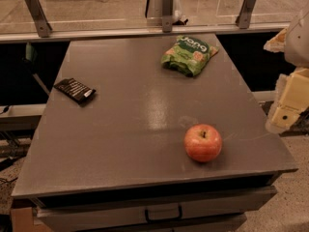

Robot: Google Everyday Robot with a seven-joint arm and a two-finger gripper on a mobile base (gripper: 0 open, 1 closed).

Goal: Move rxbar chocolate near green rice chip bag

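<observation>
Camera view looks down over a grey table (120, 144) with three things lying well apart on it. The rxbar chocolate (74, 90) lies flat near the left edge, set at a slant, with its pale end pointing toward the near right. The green rice chip bag (189, 55) sits puffed up on the far side, right of the middle and close to the back edge. A red apple (203, 142) stands stem-up near the front right, well in front of the bag.

The gripper (287, 108) hangs off the table's right edge, beside the stretch between apple and bag. None of the three things is in its hold. It is spread wide open, though only pale blocky parts show at the border of the view.

Judging from this layout, the task has not begun, because the bar is a fair way from the bag. The arm probably waits off to the side so that the whole tabletop shows. Reaching the bar means crossing the full width, and the apple lies close to that path, so a low sweep could set it rolling. The bar is thin and flat, so a grasp from above across its narrow width, turned to match its slant, seems the likeliest fit. The bare surface just left of the bag offers room to set it down.
</observation>
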